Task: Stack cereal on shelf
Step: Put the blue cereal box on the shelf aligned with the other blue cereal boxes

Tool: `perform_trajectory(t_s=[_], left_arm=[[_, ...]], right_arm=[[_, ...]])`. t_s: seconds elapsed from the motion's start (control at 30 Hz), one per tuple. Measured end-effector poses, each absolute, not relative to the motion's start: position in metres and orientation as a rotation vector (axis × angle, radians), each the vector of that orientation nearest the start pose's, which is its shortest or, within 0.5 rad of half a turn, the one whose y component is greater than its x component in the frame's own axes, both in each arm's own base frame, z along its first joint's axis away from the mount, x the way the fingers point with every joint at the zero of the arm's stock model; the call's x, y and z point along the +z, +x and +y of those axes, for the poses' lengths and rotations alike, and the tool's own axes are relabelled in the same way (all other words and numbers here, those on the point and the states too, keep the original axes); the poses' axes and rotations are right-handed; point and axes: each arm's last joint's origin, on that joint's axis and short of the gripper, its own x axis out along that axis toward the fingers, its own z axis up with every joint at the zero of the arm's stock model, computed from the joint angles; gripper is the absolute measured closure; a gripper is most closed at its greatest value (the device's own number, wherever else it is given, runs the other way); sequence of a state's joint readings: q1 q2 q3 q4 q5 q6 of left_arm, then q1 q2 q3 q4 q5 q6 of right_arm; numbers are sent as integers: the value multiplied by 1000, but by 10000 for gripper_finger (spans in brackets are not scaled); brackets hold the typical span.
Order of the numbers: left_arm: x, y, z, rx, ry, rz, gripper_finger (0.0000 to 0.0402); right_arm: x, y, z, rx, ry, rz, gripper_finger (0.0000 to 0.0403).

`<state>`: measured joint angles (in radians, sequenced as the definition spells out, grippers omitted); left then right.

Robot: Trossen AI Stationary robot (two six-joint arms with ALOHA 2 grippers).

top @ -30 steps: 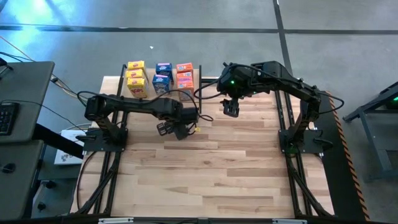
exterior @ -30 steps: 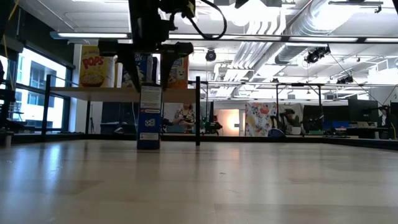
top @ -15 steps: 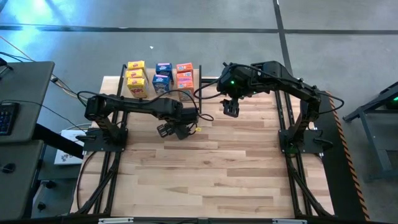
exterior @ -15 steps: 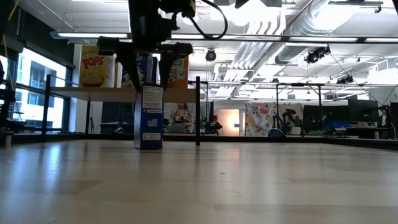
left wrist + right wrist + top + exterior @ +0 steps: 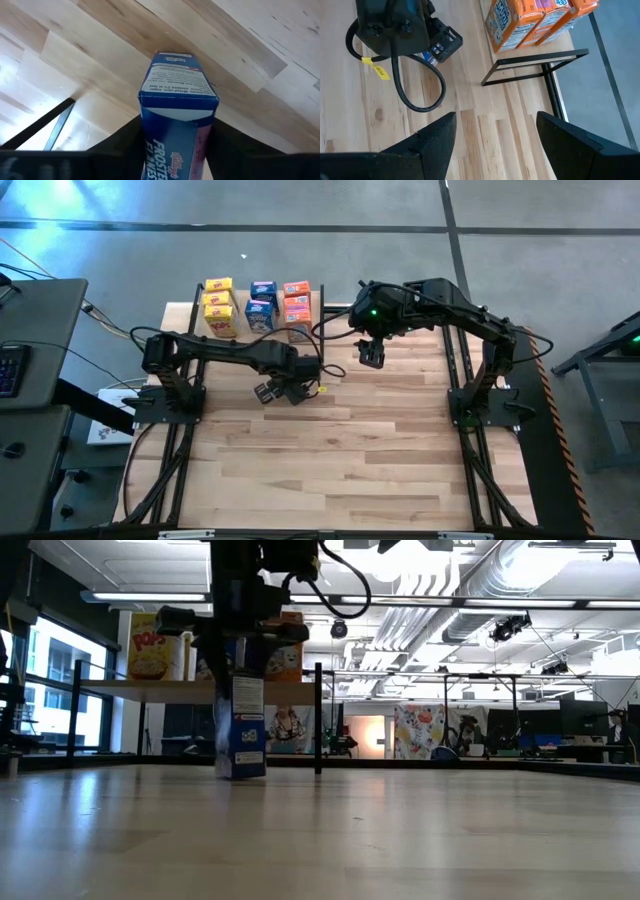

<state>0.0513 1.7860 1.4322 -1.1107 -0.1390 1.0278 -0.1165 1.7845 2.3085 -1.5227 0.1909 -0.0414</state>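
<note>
A blue cereal box stands upright on the table's wood in front of the shelf. My left gripper points straight down over it, shut on its upper end; it also shows in the high view and in its wrist view. On the shelf, at the table's far edge, stand yellow, blue and orange cereal boxes. My right gripper hangs open in the air right of the shelf, with nothing between its fingers. My left gripper pinches the blue box between its two fingers, on two opposite sides near the top end. The fingers come from above, pointing down. The box stays upright, its bottom end on the table.
The shelf's black metal frame stands at the table's far edge, with orange boxes above it. A black cable with a yellow tag loops beside my left wrist. Bare wood stretches toward the table's near edge.
My left gripper has rolled a little about its downward line and its fingers have closed in on the blue box's top. The box, still standing on the table, has turned about, so that more of a second face shows in the low view.
</note>
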Motion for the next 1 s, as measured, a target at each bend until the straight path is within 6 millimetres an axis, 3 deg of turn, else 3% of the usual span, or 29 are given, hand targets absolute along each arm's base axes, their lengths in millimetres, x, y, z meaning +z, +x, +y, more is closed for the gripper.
perform_trajectory(t_s=[0.37, 0.7, 1.0], left_arm=[[242, 333, 19, -563, 820, 1453, 256], [281, 324, 19, -415, 615, 1572, 257], [322, 313, 29, -254, 492, 1524, 257]], right_arm=[[455, 307, -42, -261, -75, 1008, 134], [455, 307, -42, -257, -83, 1009, 134], [456, 305, -41, -251, -93, 1015, 134]])
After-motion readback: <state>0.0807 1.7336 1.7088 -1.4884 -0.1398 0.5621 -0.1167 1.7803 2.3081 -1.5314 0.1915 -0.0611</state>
